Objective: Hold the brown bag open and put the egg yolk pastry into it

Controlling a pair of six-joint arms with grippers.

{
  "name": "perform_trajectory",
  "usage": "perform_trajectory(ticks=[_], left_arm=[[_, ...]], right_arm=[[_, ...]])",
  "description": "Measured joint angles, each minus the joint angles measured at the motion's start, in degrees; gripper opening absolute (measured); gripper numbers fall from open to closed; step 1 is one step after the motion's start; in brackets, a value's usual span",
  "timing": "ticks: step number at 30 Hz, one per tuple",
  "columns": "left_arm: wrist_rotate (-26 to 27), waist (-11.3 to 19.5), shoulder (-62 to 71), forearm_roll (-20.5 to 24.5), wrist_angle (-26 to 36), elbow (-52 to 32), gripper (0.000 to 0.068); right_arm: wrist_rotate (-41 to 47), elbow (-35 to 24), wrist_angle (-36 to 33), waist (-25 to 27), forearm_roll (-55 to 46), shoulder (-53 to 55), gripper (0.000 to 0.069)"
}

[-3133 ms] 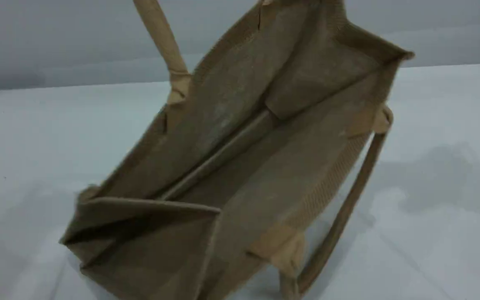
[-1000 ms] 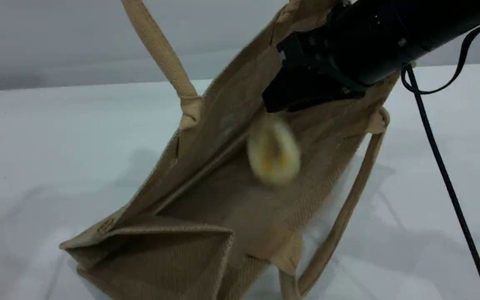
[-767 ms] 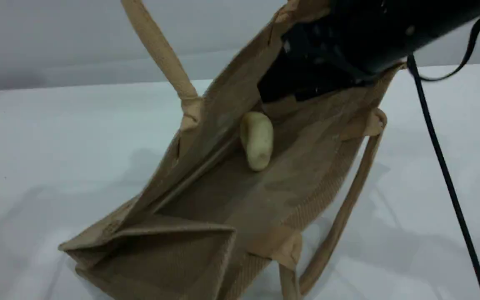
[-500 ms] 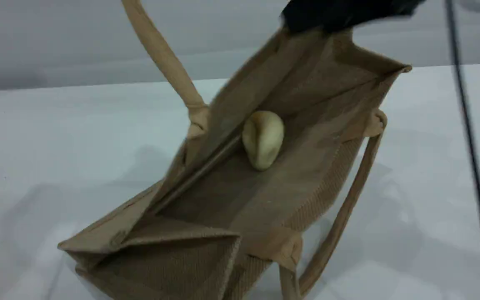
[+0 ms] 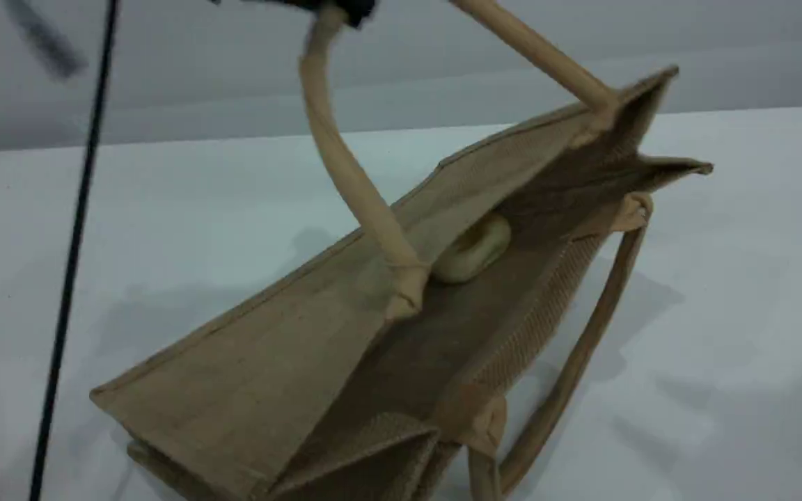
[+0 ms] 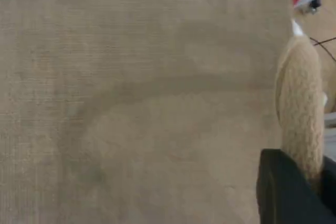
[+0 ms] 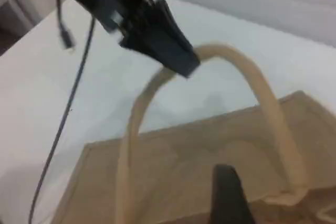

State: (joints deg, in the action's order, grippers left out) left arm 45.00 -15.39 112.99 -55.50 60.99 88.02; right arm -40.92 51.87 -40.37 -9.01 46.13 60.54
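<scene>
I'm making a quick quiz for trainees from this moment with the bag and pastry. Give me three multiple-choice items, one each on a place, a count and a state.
1. Where is the pastry?
A. On the table beside the bag
B. Inside the bag
C. In the right claw

2. How many handles does the bag show in the scene view?
A. One
B. Two
C. Three

3. What is the left claw doing?
A. Hanging open over the table
B. Shut on the pastry
C. Shut on the raised handle

Answers:
1. B: the pastry lies within the bag's mouth, partly hidden by its upper side.
2. B: one handle is raised, the other handle hangs down to the table.
3. C: the right wrist view shows the dark claw clamped at the top of the handle's arch.
</scene>
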Motion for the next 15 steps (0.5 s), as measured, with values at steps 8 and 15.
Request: perform_trajectory(ticks=[8,15], left_arm=[[1.12,-2.22,8.07,-0.42,-2.43,0.00,0.0084],[2.75,-4.31,13.46,-0.71,-8.56,0.00,0.0084]], right_arm=[[6.67,0.00,-1.85,0.00,-6.06,-2.81,0.0388],[7.63,0.00,-2.43,0.00,-5.89,-2.81,0.0388]])
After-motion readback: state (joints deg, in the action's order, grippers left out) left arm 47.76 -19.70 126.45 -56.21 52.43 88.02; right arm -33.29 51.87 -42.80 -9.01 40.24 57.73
